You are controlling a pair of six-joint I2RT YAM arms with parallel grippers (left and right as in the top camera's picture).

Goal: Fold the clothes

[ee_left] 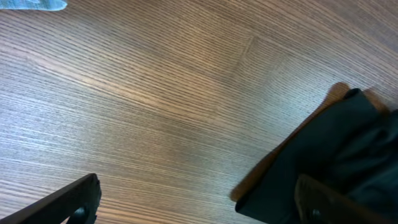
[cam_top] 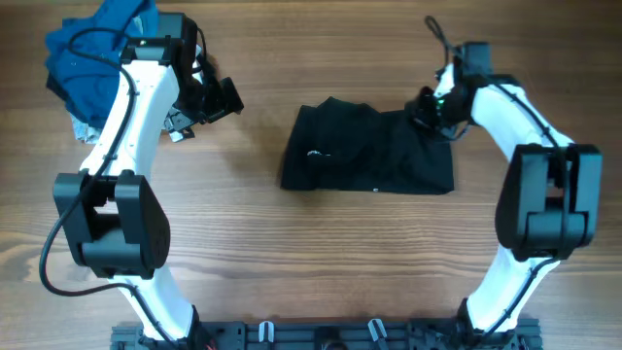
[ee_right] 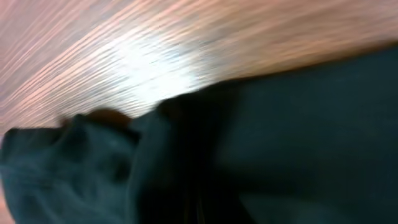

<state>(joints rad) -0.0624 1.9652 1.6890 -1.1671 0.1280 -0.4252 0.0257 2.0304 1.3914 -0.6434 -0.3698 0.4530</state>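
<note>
A black garment [cam_top: 369, 151] lies roughly folded at the middle of the wooden table. My right gripper [cam_top: 434, 105] is at its upper right corner. In the right wrist view the black cloth [ee_right: 280, 143] fills the lower part and hides the fingers, so the jaws seem shut on it. My left gripper [cam_top: 212, 97] is open and empty to the left of the garment. In the left wrist view its fingers [ee_left: 199, 208] are spread wide over bare wood, and the garment's corner [ee_left: 336, 149] shows at the right.
A pile of blue clothes [cam_top: 92, 58] lies at the table's far left corner, under the left arm. A small grey and white item [cam_top: 177, 126] lies beside that arm. Bare wood [cam_top: 321, 253] runs along the front.
</note>
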